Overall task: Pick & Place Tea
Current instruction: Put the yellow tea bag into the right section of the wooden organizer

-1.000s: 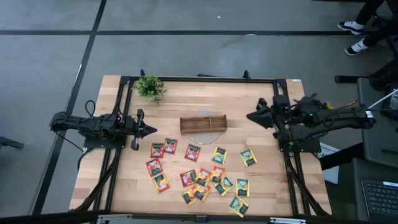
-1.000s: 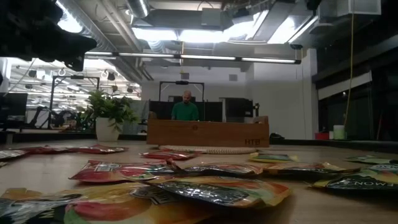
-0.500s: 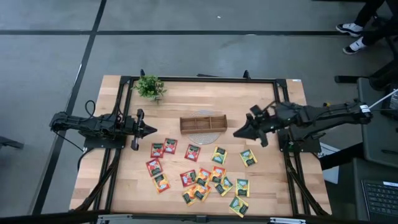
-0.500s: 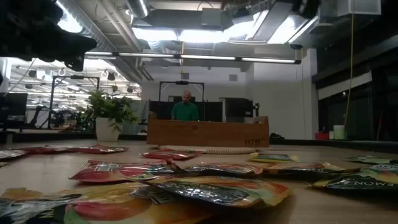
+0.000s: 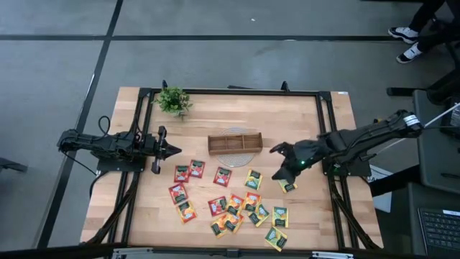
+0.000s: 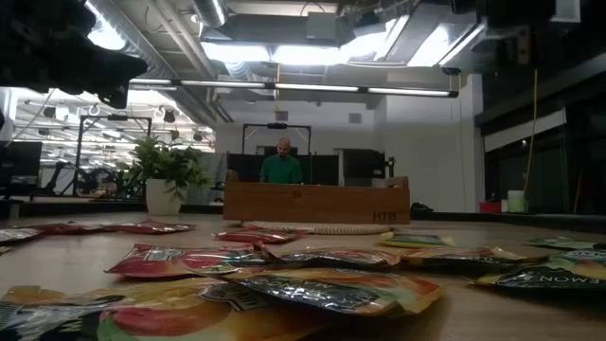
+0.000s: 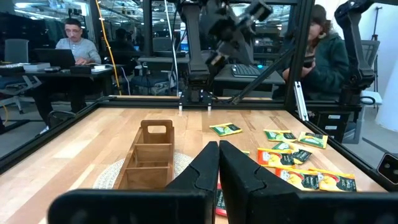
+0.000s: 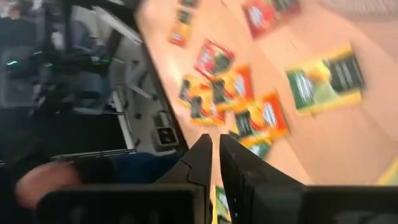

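Several tea sachets [image 5: 231, 203] in red, orange and yellow-green lie flat and scattered on the near half of the wooden table [image 5: 287, 108]; they also show close up in the low view [image 6: 322, 289]. My right gripper [image 5: 277, 174] hangs tilted down over the right side of the scatter, above a yellow-green sachet [image 5: 287, 185], and touches nothing. Its fingers [image 8: 200, 163] stand almost together with nothing between them. My left gripper [image 5: 172, 150] waits level at the table's left, shut and empty [image 7: 219, 152].
A brown wooden tray [image 5: 235, 142] with three compartments stands on a round mat at the table's middle. A small potted plant [image 5: 172, 101] is at the far left. Dark frame rails [image 5: 330, 144] run along both sides. People sit beyond the table [image 6: 282, 163].
My right gripper has swung from beside the tray's right end toward the table's near edge and down over the sachets, tipping its fingers downward and rolling about its wrist. The sachets have stayed where they were.
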Controlling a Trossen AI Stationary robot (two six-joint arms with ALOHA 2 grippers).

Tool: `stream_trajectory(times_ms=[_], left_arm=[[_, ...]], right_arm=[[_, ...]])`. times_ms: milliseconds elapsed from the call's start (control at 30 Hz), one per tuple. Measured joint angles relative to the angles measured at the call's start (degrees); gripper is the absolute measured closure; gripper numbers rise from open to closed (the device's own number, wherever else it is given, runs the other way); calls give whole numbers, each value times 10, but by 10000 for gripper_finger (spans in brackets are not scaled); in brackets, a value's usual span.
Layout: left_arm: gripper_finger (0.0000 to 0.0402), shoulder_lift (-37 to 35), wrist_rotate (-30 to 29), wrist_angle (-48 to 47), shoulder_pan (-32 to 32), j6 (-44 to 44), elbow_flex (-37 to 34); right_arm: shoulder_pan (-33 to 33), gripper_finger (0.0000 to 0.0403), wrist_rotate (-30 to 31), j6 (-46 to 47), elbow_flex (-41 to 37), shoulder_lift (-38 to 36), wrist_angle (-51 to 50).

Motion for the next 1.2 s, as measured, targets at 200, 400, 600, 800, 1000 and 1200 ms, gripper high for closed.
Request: stream_trajectory(times_ms=[200,400,600,800,1000,1200], left_arm=[[395,0,0,0,0,0,0],[391,0,0,0,0,0,0],[395,0,0,0,0,0,0],[392,0,0,0,0,0,0],[394,0,0,0,0,0,0],[394,0,0,0,0,0,0]], right_arm=[[13,367,0,57,0,49,-32],[14,367,0,100,0,89,-66],[14,367,0,138,0,115,-116],[19,367,21,176,0,130,-162],[40,367,38,191,0,133,-170],[61,367,37,188,0,133,-169]])
